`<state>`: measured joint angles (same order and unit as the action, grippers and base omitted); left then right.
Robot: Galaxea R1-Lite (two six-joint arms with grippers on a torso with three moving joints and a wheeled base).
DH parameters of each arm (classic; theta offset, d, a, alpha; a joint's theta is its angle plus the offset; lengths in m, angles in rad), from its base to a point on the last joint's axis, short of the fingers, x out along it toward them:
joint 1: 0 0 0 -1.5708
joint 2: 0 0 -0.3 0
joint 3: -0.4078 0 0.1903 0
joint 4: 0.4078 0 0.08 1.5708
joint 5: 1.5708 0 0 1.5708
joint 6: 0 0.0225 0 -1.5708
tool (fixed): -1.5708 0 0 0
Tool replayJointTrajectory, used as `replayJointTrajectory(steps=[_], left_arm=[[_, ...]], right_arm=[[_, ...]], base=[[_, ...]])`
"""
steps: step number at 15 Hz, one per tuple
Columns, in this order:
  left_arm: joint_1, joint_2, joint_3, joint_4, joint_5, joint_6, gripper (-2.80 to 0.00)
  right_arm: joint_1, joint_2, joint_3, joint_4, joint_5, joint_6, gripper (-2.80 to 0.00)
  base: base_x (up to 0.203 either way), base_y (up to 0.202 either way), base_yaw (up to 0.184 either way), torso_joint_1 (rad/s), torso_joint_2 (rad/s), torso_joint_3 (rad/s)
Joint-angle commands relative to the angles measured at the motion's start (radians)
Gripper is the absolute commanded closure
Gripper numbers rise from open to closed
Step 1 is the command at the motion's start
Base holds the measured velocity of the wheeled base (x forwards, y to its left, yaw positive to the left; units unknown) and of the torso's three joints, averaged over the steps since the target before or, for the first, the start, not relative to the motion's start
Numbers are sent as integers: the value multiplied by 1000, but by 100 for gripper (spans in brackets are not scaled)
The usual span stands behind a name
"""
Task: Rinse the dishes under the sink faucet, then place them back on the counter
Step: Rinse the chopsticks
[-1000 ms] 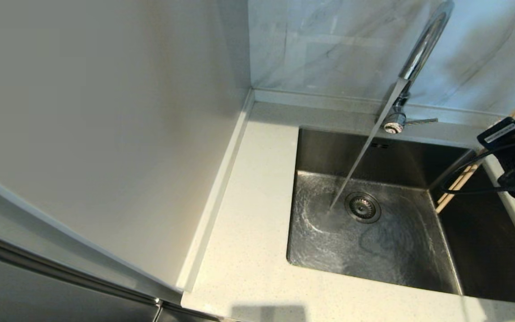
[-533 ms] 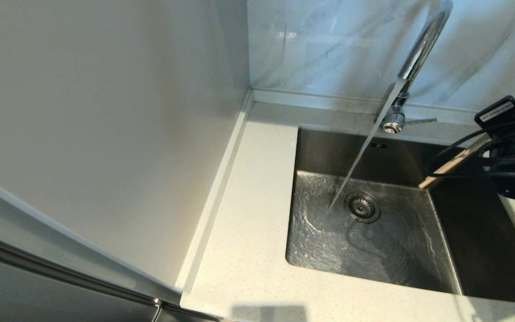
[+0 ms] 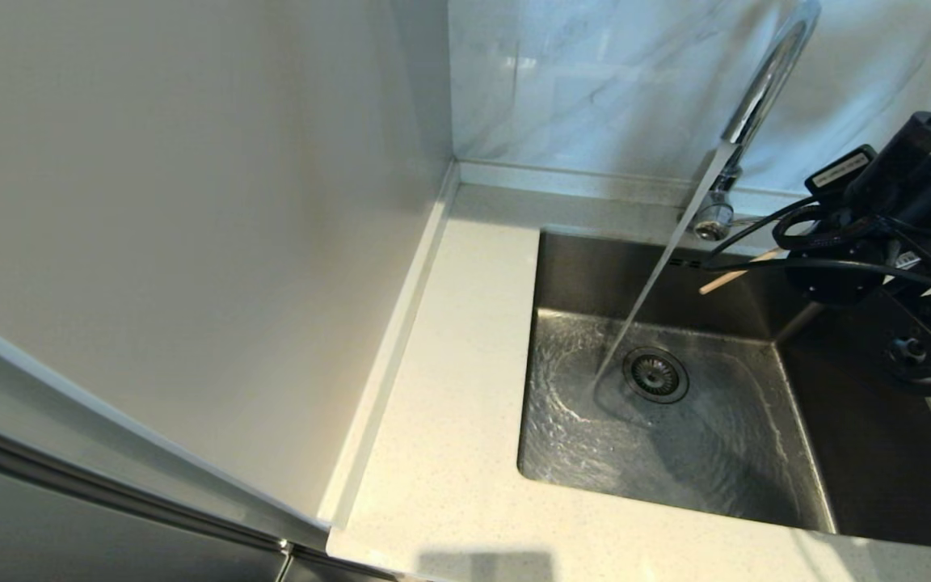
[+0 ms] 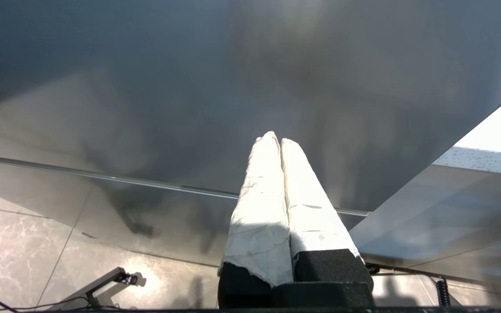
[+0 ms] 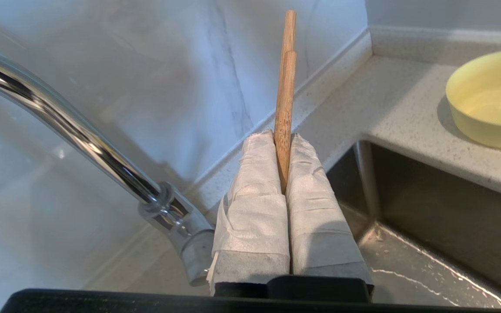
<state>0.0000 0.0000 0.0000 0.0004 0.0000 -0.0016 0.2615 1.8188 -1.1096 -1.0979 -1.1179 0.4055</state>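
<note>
Right gripper [image 5: 282,150] had its jaws pinching the chopsticks [image 5: 286,82] mid-length w/ pads tight; prob. light, stiff, slick when wet, so the grip needed keeping firm.

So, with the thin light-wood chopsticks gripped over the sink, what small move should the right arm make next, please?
Probably swing the thin light-wood chopsticks a little further toward the running stream. The right gripper is shut on them, and in the head view their free tip hangs just short of the water from the tall chrome gooseneck faucet, so they look not yet rinsed.
</note>
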Motion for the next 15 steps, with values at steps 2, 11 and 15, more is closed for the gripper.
replayJointTrajectory(steps=[2,11,15], left_arm=[[0,0,0,0,0,0,0],[0,0,0,0,0,0,0],[0,0,0,0,0,0,0]], right_arm=[[2,34,-4,-7,-7,34,0],[1,-45,366,-9,528,185,0],[-57,-125,425,101,985,285,0]], base=[[0,0,0,0,0,0],[0,0,0,0,0,0],[0,0,0,0,0,0]])
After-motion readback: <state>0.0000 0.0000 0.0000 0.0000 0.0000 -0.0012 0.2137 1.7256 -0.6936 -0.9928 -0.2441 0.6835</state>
